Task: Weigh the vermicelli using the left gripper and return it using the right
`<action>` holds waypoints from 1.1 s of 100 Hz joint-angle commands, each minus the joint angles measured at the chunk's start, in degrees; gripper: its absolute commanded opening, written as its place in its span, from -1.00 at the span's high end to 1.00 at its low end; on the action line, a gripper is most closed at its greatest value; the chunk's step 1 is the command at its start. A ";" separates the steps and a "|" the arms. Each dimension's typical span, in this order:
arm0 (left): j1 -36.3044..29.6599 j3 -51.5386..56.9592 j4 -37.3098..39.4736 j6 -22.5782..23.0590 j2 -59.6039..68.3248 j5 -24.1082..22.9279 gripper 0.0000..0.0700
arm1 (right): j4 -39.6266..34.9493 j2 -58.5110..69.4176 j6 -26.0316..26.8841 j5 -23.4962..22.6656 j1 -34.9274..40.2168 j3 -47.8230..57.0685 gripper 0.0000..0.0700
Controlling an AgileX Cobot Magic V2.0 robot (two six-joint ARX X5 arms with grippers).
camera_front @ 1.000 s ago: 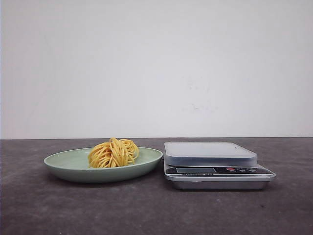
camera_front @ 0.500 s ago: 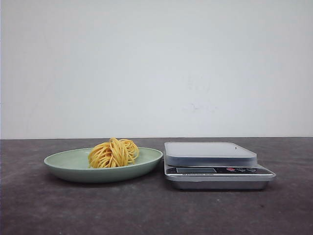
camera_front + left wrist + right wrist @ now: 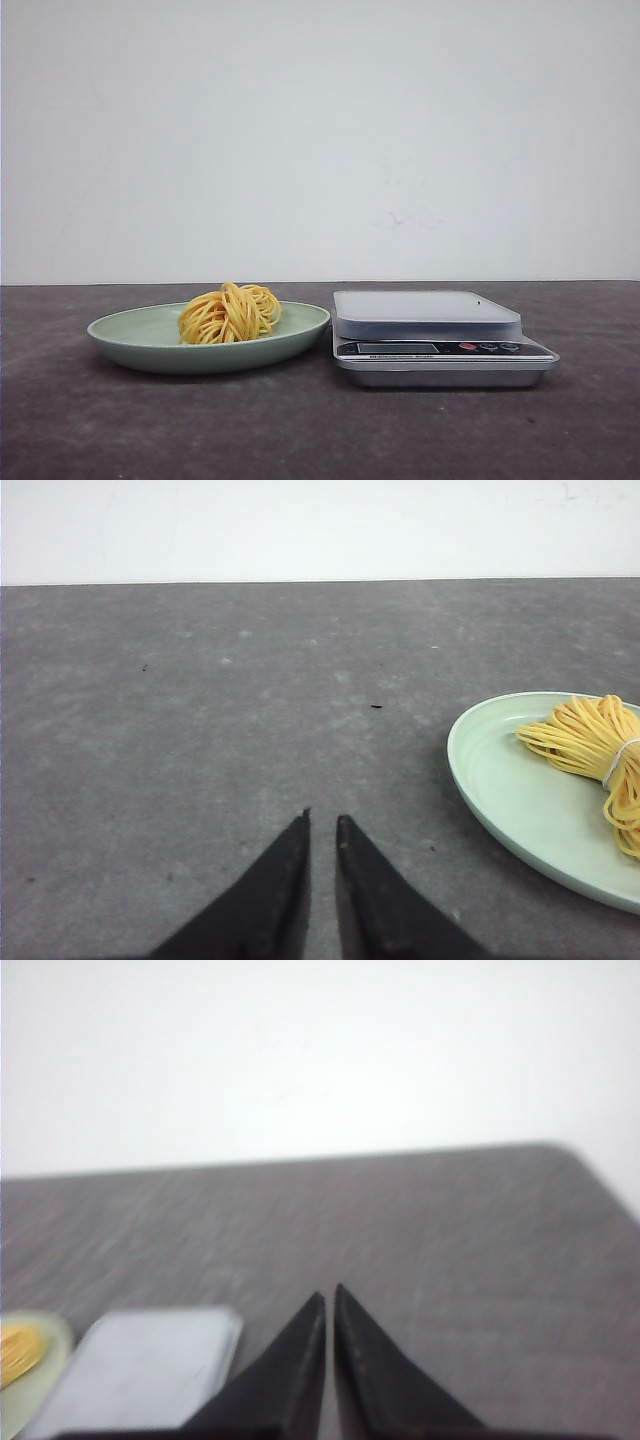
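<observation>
The vermicelli (image 3: pixel 230 313) is sitting as a rounded nest of thin yellow strands in the pale green plate (image 3: pixel 130 338), slightly right of the plate's centre in the front view. The plate is resting on the dark grey table (image 3: pixel 300 430), and its right rim is lying just beside the left edge of the kitchen scale (image 3: pixel 440 340); whether the two are touching cannot be told.

The scale's silver weighing platform (image 3: pixel 425 305) is carrying nothing. Below the platform, the scale's dark front panel is showing a small display window (image 3: pixel 397 348) and a row of round buttons (image 3: pixel 490 347), one of them reddish. A line of small print is running under the display, but it is too small to read, and no digits can be made out in the window. No brand name is legible.

In the left wrist view, the left gripper (image 3: pixel 322 820) is hanging over bare table with its two dark fingers nearly together, only a thin slit showing between the tips, and nothing between them. The plate and part of the noodle nest are showing in this view, well apart from the fingertips. A pale band appears to be crossing some strands there.

In the right wrist view, which is blurred, the right gripper (image 3: pixel 330 1293) is likewise showing its fingers drawn almost together and holding nothing. The scale's platform and a sliver of the plate with the yellow nest are lying near the edge of that view, apart from the fingertips.

Neither arm is appearing in the front view.
</observation>
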 commanded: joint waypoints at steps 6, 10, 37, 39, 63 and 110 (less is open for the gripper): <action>0.11 -1.03 -0.28 -0.28 -0.09 0.07 0.97 | 8.72 -2.80 -4.87 -5.49 -5.97 -6.60 0.98; 0.11 -1.03 -0.28 -0.28 -0.09 0.07 0.97 | 10.45 -3.65 -4.55 -6.14 -7.10 -8.96 0.98; 0.11 -1.03 -0.28 -0.28 -0.09 0.07 0.97 | 17.14 -4.92 -3.82 -6.56 -8.17 -20.83 0.98; 0.11 -1.03 -0.28 -0.28 -0.09 0.07 0.97 | 17.57 -4.92 -3.82 -6.56 -8.17 -21.55 0.98; 0.11 -1.03 -0.28 -0.28 -0.09 0.07 0.97 | 19.58 -4.92 -3.78 -6.60 -8.20 -28.30 0.98; 0.11 -1.03 -0.28 -0.28 -0.09 0.07 0.97 | 17.35 -4.90 -7.08 -6.51 -8.20 -29.14 0.98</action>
